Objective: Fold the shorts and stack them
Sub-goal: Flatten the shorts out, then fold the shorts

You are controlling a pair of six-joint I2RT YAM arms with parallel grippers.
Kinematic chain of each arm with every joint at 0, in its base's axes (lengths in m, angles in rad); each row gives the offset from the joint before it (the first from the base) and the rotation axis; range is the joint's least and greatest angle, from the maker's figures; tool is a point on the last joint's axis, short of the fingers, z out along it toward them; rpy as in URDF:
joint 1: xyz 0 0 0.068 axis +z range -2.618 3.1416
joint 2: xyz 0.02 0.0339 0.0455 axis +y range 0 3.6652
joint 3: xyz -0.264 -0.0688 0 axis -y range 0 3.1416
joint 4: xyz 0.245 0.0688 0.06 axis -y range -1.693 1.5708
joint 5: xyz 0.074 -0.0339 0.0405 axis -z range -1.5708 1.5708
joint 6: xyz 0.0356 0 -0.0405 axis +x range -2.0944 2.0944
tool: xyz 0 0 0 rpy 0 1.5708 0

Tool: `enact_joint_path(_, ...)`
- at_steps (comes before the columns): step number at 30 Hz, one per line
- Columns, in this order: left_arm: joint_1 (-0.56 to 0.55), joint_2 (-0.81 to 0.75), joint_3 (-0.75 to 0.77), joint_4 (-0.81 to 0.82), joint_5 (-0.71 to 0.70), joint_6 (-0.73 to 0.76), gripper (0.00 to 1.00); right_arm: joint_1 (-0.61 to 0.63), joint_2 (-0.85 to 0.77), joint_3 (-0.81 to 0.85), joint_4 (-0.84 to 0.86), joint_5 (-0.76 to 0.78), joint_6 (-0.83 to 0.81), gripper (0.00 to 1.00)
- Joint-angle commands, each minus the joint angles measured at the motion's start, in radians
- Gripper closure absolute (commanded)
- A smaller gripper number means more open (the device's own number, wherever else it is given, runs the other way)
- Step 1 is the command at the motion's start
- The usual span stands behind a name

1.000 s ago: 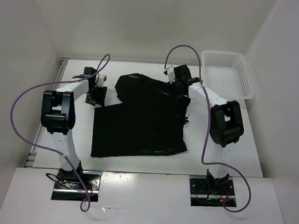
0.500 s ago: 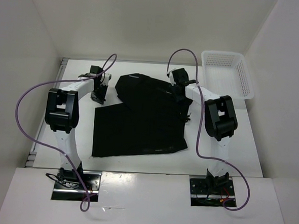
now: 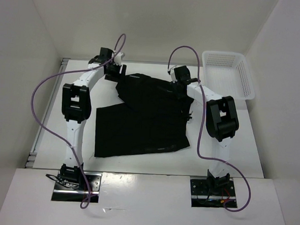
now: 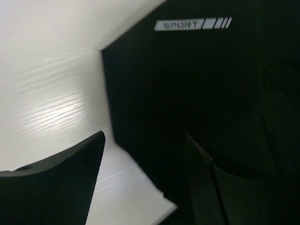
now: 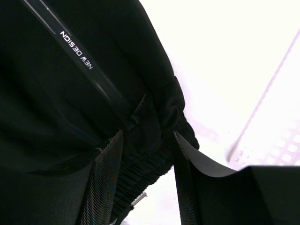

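The shorts (image 3: pixel 139 127) lie spread on the counter (image 3: pixel 240 141), the near part flat and the far part a rumpled, angled layer. At their far right edge, the right end effector (image 5: pixel 147 136) has its fingers apart, straddling the gathered elastic waistband (image 5: pixel 154 154). At the far left corner, the left end effector (image 4: pixel 143 138) hangs with fingers spread wide over the cloth's edge, near a SPORT print (image 4: pixel 180 24). A white mesh basket (image 3: pixel 246 77) sits at the far right.

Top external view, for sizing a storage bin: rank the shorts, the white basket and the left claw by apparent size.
1. shorts, clearly largest
2. white basket
3. left claw, clearly smallest
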Motion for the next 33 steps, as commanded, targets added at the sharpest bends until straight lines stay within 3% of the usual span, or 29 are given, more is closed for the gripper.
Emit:
enact_joint_path(1,-0.035,0.1,0.043,-0.046,0.054,0.003,0.25,-0.006,-0.062,0.025,0.063,0.033,-0.033,0.48)
enact_joint_path(7,-0.067,0.137,0.044,-0.037,-0.041,0.003,0.29,-0.015,-0.062,0.014,0.073,0.054,-0.043,0.41)
enact_joint_path(10,-0.077,0.137,0.032,-0.051,-0.021,0.003,0.55,-0.015,-0.051,0.005,0.082,0.054,-0.053,0.39)
enact_joint_path(11,-0.077,0.127,0.001,-0.051,-0.01,0.003,0.76,-0.015,-0.051,0.005,0.082,0.054,-0.066,0.39)
enact_joint_path(12,-0.077,0.104,-0.019,-0.063,-0.001,0.003,0.87,-0.015,-0.041,0.005,0.082,0.042,-0.066,0.39)
enact_joint_path(14,-0.077,0.067,-0.106,-0.063,-0.012,0.003,1.0,-0.015,-0.025,-0.005,0.056,0.016,-0.066,0.39)
enact_joint_path(16,-0.064,-0.007,-0.179,-0.063,-0.022,0.003,1.0,-0.015,-0.01,-0.015,0.043,-0.007,-0.066,0.42)
enact_joint_path(18,-0.055,-0.098,-0.293,-0.063,-0.035,0.003,1.0,-0.015,0.004,-0.028,0.043,-0.02,-0.076,0.57)
enact_joint_path(19,-0.046,-0.129,-0.33,-0.063,-0.049,0.003,1.0,-0.015,0.016,-0.028,0.043,-0.02,-0.086,0.73)
enact_joint_path(22,-0.037,-0.231,-0.425,-0.101,-0.073,0.003,0.98,-0.015,0.038,-0.028,0.034,-0.029,-0.086,0.85)
enact_joint_path(24,-0.037,-0.269,-0.425,-0.135,-0.063,0.003,0.71,-0.015,0.047,-0.005,0.024,-0.055,-0.086,0.87)
enact_joint_path(26,-0.026,-0.278,-0.393,-0.144,-0.027,0.003,0.37,-0.015,0.057,0.006,0.011,-0.069,-0.086,0.85)
enact_joint_path(33,0.023,-0.121,-0.085,-0.063,0.008,0.003,0.3,-0.006,0.067,0.046,0.011,-0.069,-0.086,0.83)
